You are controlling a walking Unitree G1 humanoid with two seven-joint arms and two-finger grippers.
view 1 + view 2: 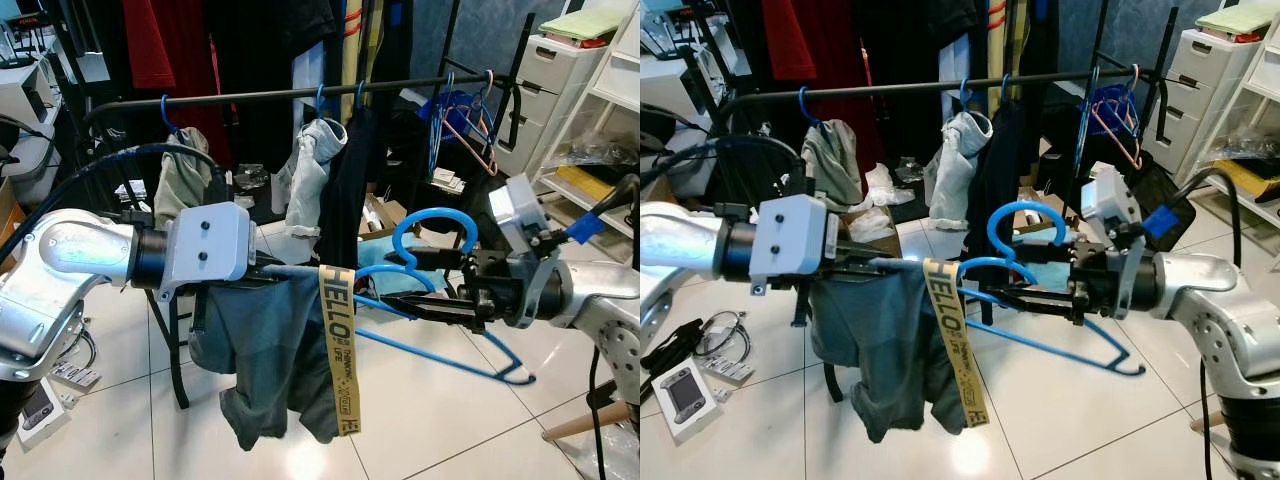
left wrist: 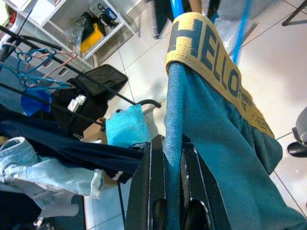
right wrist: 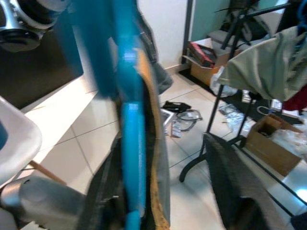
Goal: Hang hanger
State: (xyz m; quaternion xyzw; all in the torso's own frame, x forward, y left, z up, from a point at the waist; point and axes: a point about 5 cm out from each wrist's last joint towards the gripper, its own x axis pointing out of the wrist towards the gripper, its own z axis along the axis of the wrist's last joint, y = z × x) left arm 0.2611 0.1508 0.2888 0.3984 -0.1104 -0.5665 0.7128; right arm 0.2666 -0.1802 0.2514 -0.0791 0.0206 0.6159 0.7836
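- Clothes rail (image 1: 300,94): carries hung garments and spare hangers
- Blue hanger (image 1: 430,225): held before the rail, between my hands
- My right hand (image 1: 425,305): open around the hanger's bar
- My left hand (image 2: 168,191): fingers pinching the teal shorts (image 1: 265,350) draped over the hanger

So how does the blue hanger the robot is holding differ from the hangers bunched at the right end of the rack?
The blue hanger is held off the rail between the left gripper and right gripper; the bunched hangers hook on the rail. It carries teal shorts with a yellow waistband; they hang bare. It lies tilted; they hang upright. It is all blue; the bunch mixes blue and pink. Both are thin with hooks.
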